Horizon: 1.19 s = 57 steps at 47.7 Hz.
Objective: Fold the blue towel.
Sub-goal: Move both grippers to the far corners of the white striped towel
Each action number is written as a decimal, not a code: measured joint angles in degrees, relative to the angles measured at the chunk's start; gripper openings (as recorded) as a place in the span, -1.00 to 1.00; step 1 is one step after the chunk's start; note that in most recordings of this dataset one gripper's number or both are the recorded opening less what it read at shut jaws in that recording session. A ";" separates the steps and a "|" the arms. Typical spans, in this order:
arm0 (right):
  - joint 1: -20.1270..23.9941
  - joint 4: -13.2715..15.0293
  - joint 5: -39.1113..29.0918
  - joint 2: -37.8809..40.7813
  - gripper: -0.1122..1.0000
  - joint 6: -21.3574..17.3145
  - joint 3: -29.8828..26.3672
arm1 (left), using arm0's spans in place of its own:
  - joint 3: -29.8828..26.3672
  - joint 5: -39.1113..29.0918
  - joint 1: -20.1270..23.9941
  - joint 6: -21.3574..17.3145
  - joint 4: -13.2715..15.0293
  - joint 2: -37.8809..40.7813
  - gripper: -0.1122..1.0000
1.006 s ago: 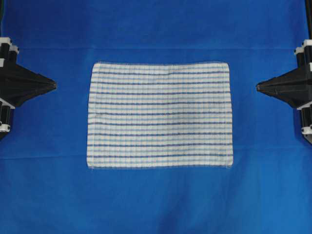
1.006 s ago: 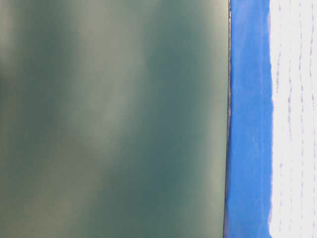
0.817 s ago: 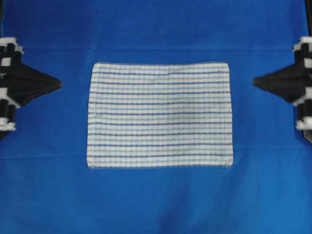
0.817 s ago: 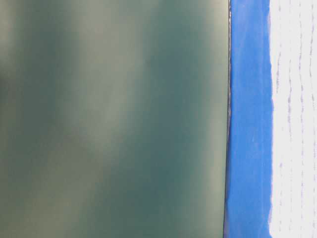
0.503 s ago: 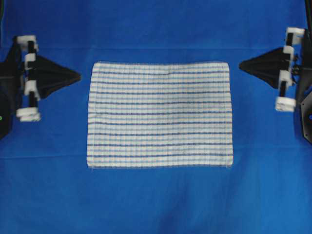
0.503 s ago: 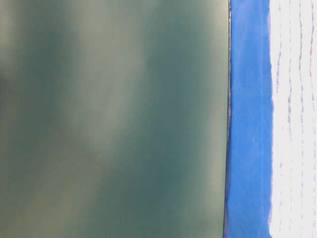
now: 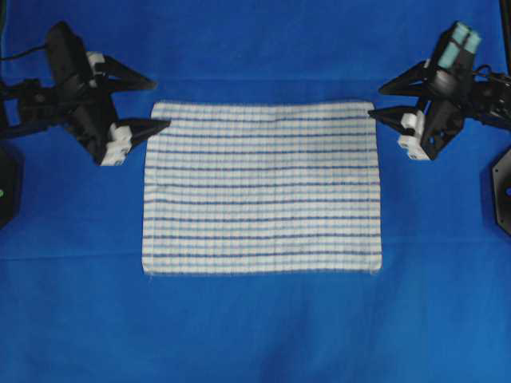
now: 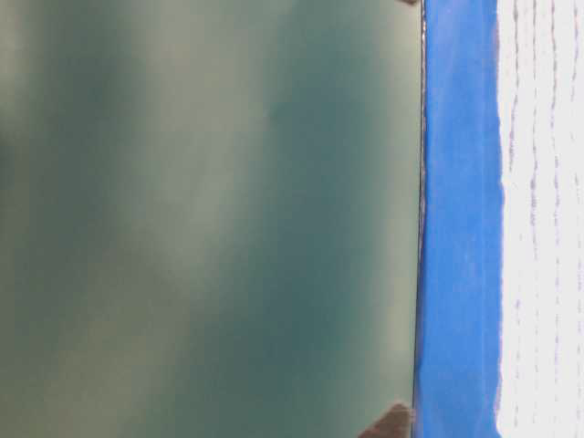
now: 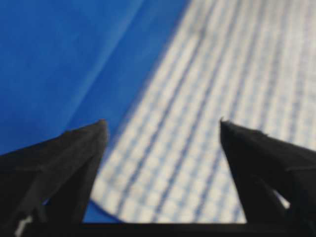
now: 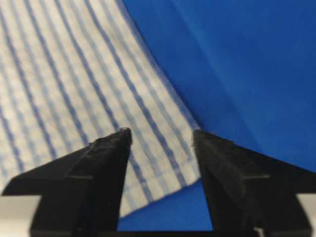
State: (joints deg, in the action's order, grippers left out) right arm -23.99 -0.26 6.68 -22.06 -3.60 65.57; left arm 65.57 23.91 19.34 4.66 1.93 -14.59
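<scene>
The blue towel (image 7: 262, 187), white with thin blue stripes, lies flat and unfolded in the middle of the blue table covering (image 7: 255, 335). My left gripper (image 7: 156, 102) stands open at the towel's far-left corner, one fingertip by the left edge and the other beyond the far edge. My right gripper (image 7: 378, 101) stands open at the far-right corner, likewise astride it. In the left wrist view the towel (image 9: 212, 113) fills the gap of the left gripper (image 9: 163, 126). The right wrist view shows the towel's corner (image 10: 163, 163) between the fingers of the right gripper (image 10: 162, 133). Neither holds anything.
The table-level view shows a blurred grey-green surface (image 8: 210, 219), a strip of blue covering (image 8: 461, 219) and the towel's edge (image 8: 543, 219). Black arm bases sit at the left (image 7: 8, 183) and right (image 7: 501, 191) margins.
Both grippers have come in from the sides toward the towel's far corners, turned, and gone from shut to open. The towel has not moved.
</scene>
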 measured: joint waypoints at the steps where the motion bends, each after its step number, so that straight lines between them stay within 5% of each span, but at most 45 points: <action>1: -0.18 0.00 0.35 0.88 0.17 0.00 0.00 | -0.09 0.70 0.26 0.00 0.00 1.14 0.73; 27: -3.43 -0.09 10.63 18.54 0.13 0.00 -0.97 | -2.37 9.23 7.47 -0.35 -0.09 22.06 0.64; 32: -3.52 -0.18 10.63 18.54 -0.12 0.00 -1.05 | -2.99 9.14 7.91 -0.35 0.00 22.50 0.30; 38: -3.52 -0.09 10.72 18.54 -0.73 0.00 -1.05 | -3.43 9.05 7.73 -0.26 0.18 22.85 -0.33; 43: -3.52 -0.09 10.72 18.54 -0.75 0.18 -1.05 | -3.34 8.96 6.15 -0.18 0.09 22.85 -0.74; 57: -3.52 -0.18 10.72 18.54 -0.75 0.18 -1.14 | -3.25 7.82 5.10 -0.70 0.09 22.24 -0.80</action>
State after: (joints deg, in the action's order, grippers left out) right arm -27.51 -0.44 17.40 -3.52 -3.43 64.42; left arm 62.31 31.73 24.43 3.96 2.02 7.65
